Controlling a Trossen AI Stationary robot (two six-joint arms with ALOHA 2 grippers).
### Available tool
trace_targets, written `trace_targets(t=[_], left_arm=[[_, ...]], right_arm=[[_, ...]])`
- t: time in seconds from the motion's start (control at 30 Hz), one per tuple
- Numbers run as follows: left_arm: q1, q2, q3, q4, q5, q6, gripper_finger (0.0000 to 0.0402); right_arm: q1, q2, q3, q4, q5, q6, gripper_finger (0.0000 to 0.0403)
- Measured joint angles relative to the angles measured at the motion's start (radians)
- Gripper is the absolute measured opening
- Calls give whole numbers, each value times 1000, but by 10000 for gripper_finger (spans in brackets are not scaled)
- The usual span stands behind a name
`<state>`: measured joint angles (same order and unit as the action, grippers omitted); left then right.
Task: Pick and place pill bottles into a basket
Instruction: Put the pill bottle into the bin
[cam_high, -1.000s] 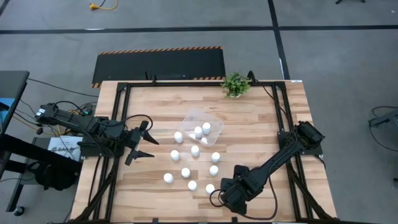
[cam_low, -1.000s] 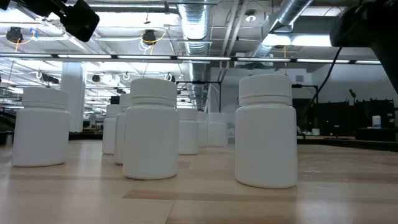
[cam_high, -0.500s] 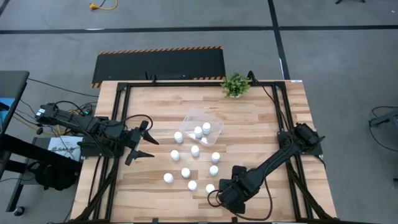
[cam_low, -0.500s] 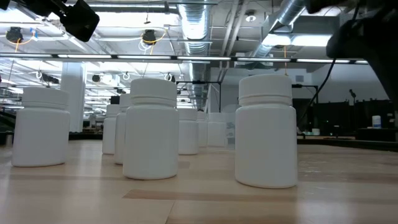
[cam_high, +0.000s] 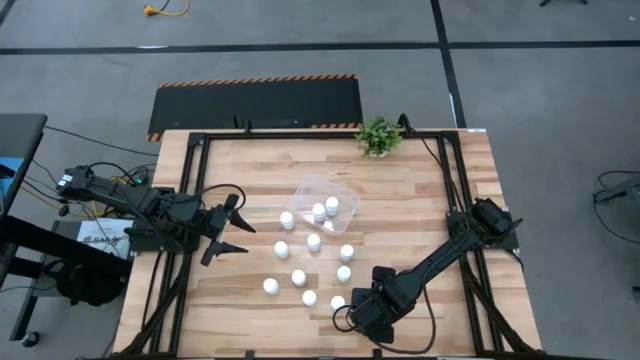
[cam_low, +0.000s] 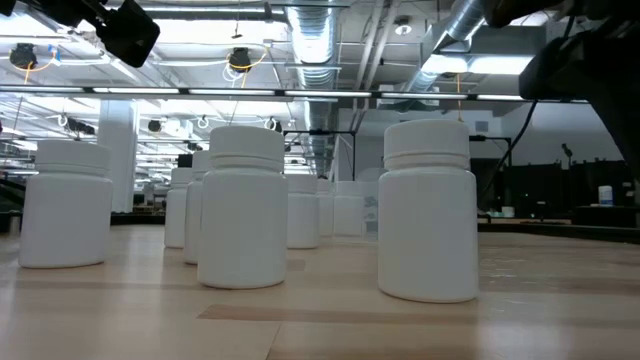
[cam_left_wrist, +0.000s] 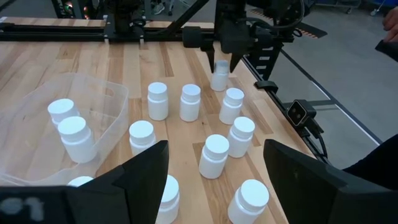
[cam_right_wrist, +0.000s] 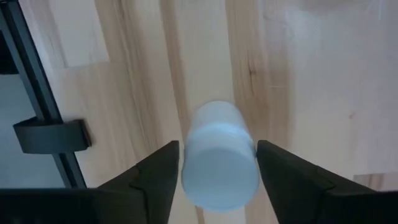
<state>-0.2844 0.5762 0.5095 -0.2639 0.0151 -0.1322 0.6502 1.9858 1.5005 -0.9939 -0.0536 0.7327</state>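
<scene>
1. The worktop (cam_high: 420, 190) is a pale wooden surface inside a black frame.
2. The basket (cam_high: 310, 190) is a clear plastic tub. It lies tilted near the middle of the worktop, slightly toward the far edge.
3. Two pill bottles (cam_high: 319, 211) show inside the basket outline in the high view. A third stands just outside its left corner.
4. The remaining bottles stand upright in a loose group between the basket and the near edge of the worktop.
5. The right gripper (cam_high: 378, 305) is near the near edge of the worktop, right of centre, pointing down.
6. In the right wrist view, one bottle (cam_right_wrist: 219, 155) stands upright between the two dark fingers (cam_right_wrist: 155, 177). The fingers lie against or just beside its sides. The pictures do not settle whether the jaws are clamped on it.
7. In the left wrist view, this same bottle (cam_left_wrist: 219, 76) stands on the wood below the right gripper.
8. The left gripper (cam_high: 232, 230) hangs above the left part of the worktop, well apart from the bottles. Its jaws stand apart and hold nothing.
9. A small green potted plant (cam_high: 378, 136) stands at the far edge, right of centre.
10. In the low view, the bottles stand in a row across the wood, caps on.
</scene>
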Motion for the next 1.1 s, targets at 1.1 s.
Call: trace_targets(t=[1.1], left_arm=[[0,0,0,0,2,-3,251]], right_arm=[[-110,-2,0,-5,-55,-44,177]])
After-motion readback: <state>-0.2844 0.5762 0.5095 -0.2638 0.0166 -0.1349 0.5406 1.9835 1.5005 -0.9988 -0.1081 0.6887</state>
